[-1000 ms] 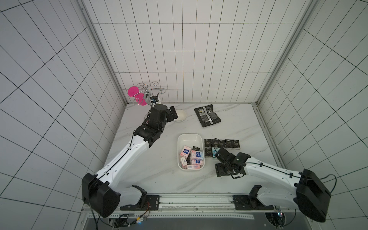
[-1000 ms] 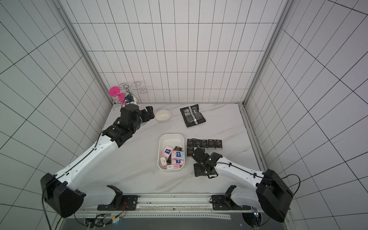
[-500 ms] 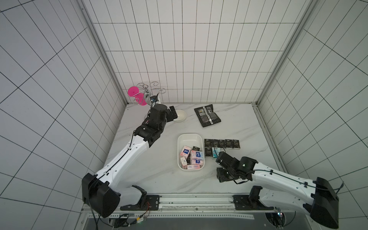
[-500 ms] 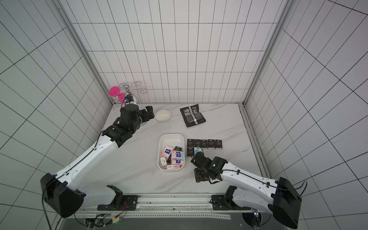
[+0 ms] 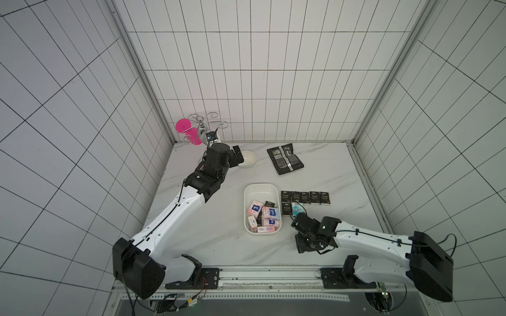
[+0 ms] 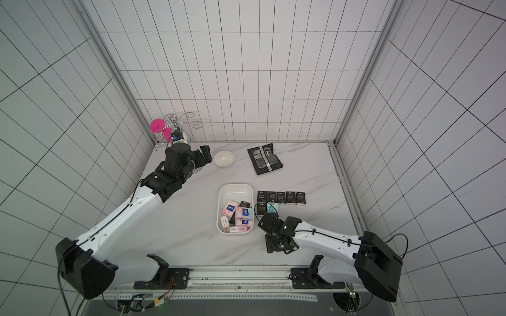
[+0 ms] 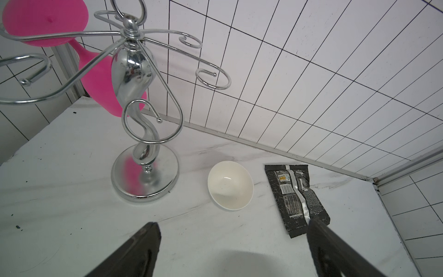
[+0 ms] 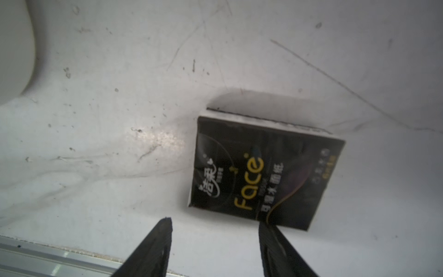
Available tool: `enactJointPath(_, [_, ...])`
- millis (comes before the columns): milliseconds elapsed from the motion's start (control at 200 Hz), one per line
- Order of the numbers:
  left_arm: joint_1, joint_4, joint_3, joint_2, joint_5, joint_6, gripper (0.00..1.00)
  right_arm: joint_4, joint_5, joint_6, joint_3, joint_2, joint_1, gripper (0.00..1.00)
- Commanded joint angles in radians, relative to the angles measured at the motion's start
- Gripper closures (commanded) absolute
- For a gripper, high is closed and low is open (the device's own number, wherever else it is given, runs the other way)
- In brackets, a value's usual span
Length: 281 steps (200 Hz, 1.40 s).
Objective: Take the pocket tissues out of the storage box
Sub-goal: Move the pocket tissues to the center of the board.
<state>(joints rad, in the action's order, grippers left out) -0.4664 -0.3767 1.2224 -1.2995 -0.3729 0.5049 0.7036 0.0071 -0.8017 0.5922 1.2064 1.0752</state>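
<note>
So the right hand [image 8: 215, 221] has its fingers apart, gripping nothing, with a black Face packet [image 8: 263, 172] flat on the tabletop [image 8: 119, 120] right at one tip. The left hand [image 7: 233, 222] is spread wide near the bowl [image 7: 230, 189]. More pocket tissues [image 5: 267, 219] sit in the storage box [image 5: 261, 188].

Marble table [image 5: 213, 240] bears storage box [image 5: 260, 186], pocket tissues [image 5: 305, 197], bowl [image 5: 248, 158], black pouch [image 5: 285, 159], rack [image 5: 202, 128].

— What stands by the small round white bowl [image 7: 230, 184]?
— Just beside it, a tall chrome wire stand [image 7: 130, 72] with curled arms. A pink plastic goblet [image 7: 96, 79] hangs upside down from it.
— And on the bowl's other side?
— A flat black foil pouch [image 7: 296, 199] with a silver strip, lying near it on the white marbled tabletop [image 7: 60, 191].
</note>
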Motion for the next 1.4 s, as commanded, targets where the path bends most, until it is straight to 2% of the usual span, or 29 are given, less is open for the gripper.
enactJointPath(0, [0.009,0.022,-0.014,0.015,-0.005,-0.008,0.01,-0.016,0.034,0.018,-0.005,0.021,-0.038,0.38])
enactJointPath(300, [0.023,0.021,-0.032,0.032,-0.001,-0.003,0.01,-0.016,0.023,0.122,0.004,-0.018,-0.17,0.37])
enactJointPath(550, [0.027,0.013,-0.035,0.041,-0.004,-0.007,0.01,-0.028,-0.008,0.174,0.053,0.051,-0.22,0.34])
enactJointPath(685, [0.035,0.012,-0.043,0.049,0.0,-0.006,0.01,-0.042,-0.04,0.147,0.066,0.043,-0.223,0.34])
enactJointPath(870, [0.038,0.005,-0.037,0.054,0.009,-0.005,0.01,-0.04,-0.083,0.071,0.072,-0.041,-0.221,0.3])
enactJointPath(1065, [0.038,-0.005,-0.028,0.071,0.011,-0.005,0.01,-0.075,-0.036,-0.044,0.053,-0.057,-0.221,0.22])
enactJointPath(1239, [0.04,-0.007,-0.034,0.077,0.017,-0.003,0.01,-0.112,-0.039,-0.084,0.048,0.019,-0.221,0.21])
enactJointPath(1399, [0.044,-0.009,-0.026,0.085,0.017,-0.004,0.02,-0.122,0.002,-0.124,0.02,-0.037,-0.207,0.2])
